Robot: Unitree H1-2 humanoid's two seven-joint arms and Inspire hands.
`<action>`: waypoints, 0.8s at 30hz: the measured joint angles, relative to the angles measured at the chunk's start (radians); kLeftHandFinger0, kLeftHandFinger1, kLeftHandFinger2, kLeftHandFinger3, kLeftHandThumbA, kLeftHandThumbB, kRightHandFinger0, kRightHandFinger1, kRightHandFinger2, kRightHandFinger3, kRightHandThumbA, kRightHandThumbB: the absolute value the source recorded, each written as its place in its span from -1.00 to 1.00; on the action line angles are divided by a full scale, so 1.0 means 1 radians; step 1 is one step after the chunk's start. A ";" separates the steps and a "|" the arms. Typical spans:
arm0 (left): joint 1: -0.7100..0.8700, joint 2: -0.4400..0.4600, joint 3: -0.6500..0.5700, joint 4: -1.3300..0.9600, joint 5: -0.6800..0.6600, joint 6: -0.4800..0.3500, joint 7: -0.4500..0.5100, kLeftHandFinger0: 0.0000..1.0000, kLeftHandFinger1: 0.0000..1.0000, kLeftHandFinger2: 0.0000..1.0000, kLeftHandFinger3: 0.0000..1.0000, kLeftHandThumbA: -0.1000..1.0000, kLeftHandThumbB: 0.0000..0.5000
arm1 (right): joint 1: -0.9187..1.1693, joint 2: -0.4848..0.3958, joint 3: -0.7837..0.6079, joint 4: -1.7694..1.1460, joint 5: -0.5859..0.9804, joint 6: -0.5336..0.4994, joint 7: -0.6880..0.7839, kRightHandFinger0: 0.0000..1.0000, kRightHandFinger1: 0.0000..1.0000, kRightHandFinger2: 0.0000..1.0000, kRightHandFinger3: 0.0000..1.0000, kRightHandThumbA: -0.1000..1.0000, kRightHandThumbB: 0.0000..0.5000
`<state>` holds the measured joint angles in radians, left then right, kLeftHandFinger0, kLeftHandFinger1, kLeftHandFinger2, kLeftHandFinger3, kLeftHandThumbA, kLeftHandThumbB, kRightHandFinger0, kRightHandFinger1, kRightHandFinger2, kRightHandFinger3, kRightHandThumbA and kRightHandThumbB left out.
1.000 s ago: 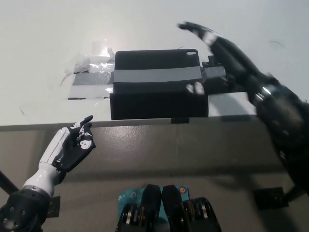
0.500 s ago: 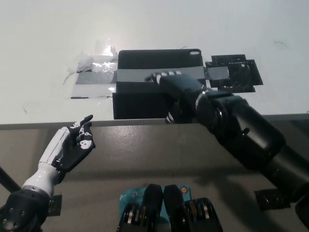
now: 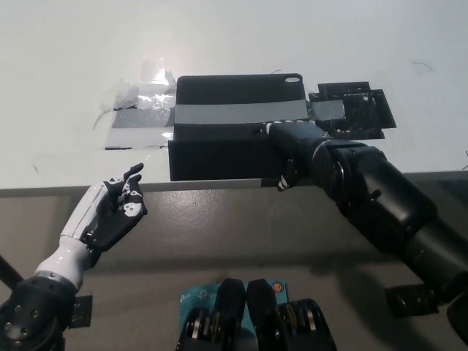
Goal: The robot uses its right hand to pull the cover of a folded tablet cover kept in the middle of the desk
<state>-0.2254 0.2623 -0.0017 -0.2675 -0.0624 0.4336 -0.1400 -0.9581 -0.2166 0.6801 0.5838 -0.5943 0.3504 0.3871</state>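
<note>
The black folded tablet cover [image 3: 227, 150] lies flat in the middle of the white desk [image 3: 66, 58], with a grey band of tape [image 3: 234, 113] across its top. My black right hand [image 3: 298, 150] rests on the cover's near right corner, its forearm running off to the lower right. The hand hides that corner, and its grip does not show. My white left hand [image 3: 113, 210] is held open above the desk's height at the lower left, holding nothing.
Crumpled clear tape [image 3: 139, 91] and a grey tape strip [image 3: 135, 137] stick to the desk left of the cover. A black slotted piece [image 3: 358, 110] lies to the cover's right. The desk's front edge [image 3: 73, 191] runs just below the cover.
My right hand swung from the far right down onto the cover's middle, then slid right to its near right corner. The cover looks the same. The left hand shifted slightly.
</note>
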 measured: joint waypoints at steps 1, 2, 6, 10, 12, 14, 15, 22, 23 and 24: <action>0.000 0.000 0.000 0.000 0.000 0.000 -0.002 1.00 1.00 1.00 1.00 0.11 -0.30 | 0.000 0.000 -0.005 -0.001 -0.001 0.009 0.004 1.00 1.00 1.00 1.00 0.80 1.00; 0.000 0.000 -0.001 0.000 0.000 0.000 -0.004 1.00 1.00 1.00 1.00 0.11 -0.30 | 0.001 0.001 -0.008 -0.005 -0.001 0.022 0.011 1.00 1.00 1.00 1.00 0.80 1.00; -0.002 0.000 0.000 0.000 -0.001 0.000 -0.012 1.00 1.00 1.00 1.00 0.09 -0.19 | 0.007 0.005 -0.033 -0.037 -0.004 0.066 0.056 1.00 1.00 1.00 1.00 0.96 1.00; -0.004 0.000 0.000 0.000 0.000 0.000 -0.017 1.00 1.00 1.00 1.00 0.15 -0.24 | 0.019 0.006 -0.043 -0.111 -0.015 0.087 0.121 1.00 1.00 0.43 -0.44 0.99 1.00; -0.004 0.002 0.000 -0.004 0.000 0.000 -0.018 1.00 1.00 1.00 1.00 0.17 -0.22 | 0.025 0.007 -0.047 -0.144 -0.034 0.097 0.146 1.00 0.95 0.24 -0.59 0.90 1.00; -0.004 0.006 0.000 -0.006 0.000 0.000 -0.020 1.00 1.00 1.00 1.00 0.16 -0.27 | 0.026 0.009 -0.069 -0.168 -0.052 0.104 0.166 -0.47 -0.44 -0.54 -0.76 0.80 1.00; -0.005 0.008 0.000 -0.006 0.001 0.000 -0.021 1.00 1.00 1.00 1.00 0.15 -0.30 | 0.031 0.010 -0.083 -0.193 -0.059 0.106 0.183 -0.70 -0.28 -0.16 -0.52 0.81 1.00; -0.023 0.021 0.000 -0.006 0.003 -0.001 -0.035 1.00 1.00 1.00 1.00 0.08 -0.32 | 0.101 0.047 -0.133 -0.302 -0.121 0.111 0.292 -0.77 0.19 0.59 0.24 0.72 1.00; -0.026 0.021 0.000 -0.006 0.003 -0.001 -0.036 1.00 1.00 1.00 1.00 0.08 -0.32 | 0.111 0.048 -0.140 -0.313 -0.127 0.111 0.305 -0.75 0.21 0.60 0.26 0.72 1.00; -0.029 0.021 0.000 -0.006 0.003 -0.001 -0.037 1.00 1.00 1.00 1.00 0.07 -0.33 | 0.123 0.048 -0.148 -0.330 -0.135 0.111 0.321 -0.36 0.60 0.95 0.66 0.72 0.93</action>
<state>-0.2546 0.2838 -0.0014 -0.2732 -0.0592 0.4331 -0.1771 -0.8349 -0.1685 0.5318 0.2538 -0.7292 0.4614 0.7081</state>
